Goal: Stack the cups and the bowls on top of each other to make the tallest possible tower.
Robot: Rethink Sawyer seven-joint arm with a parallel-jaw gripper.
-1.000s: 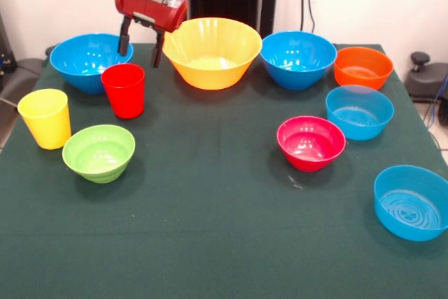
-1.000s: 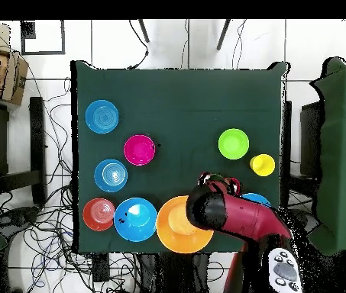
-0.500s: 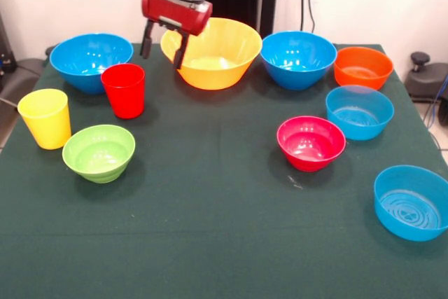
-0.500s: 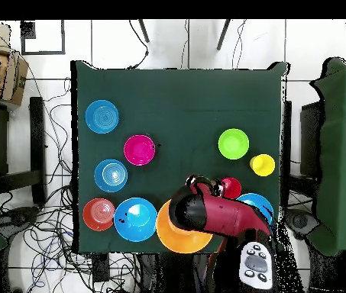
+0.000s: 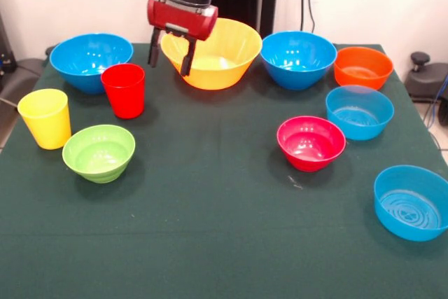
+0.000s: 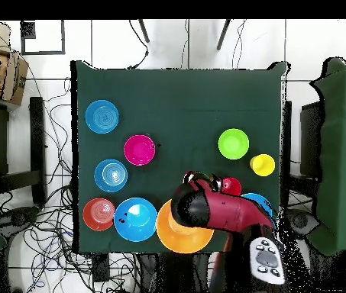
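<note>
Gripper [image 5: 172,52], fingers apart and empty, hangs at upper centre-left of the front view over the near-left rim of the big yellow bowl [image 5: 222,57]; red cup [image 5: 124,90] stands upright just lower-left.

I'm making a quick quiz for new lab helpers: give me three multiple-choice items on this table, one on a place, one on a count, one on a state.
1. In the front view, what stands just beside the red cup?
A. deep blue bowl
B. orange bowl
C. pink-red bowl

2. How many cups are on the table?
A. one
B. two
C. four

3. The gripper is:
A. shut on a cup
B. open and empty
C. holding a bowl

Answers: 1 A, the blue bowl sits right behind the red cup. 2 B, red cup and yellow cup. 3 B, its fingers are spread with nothing between them.
</note>
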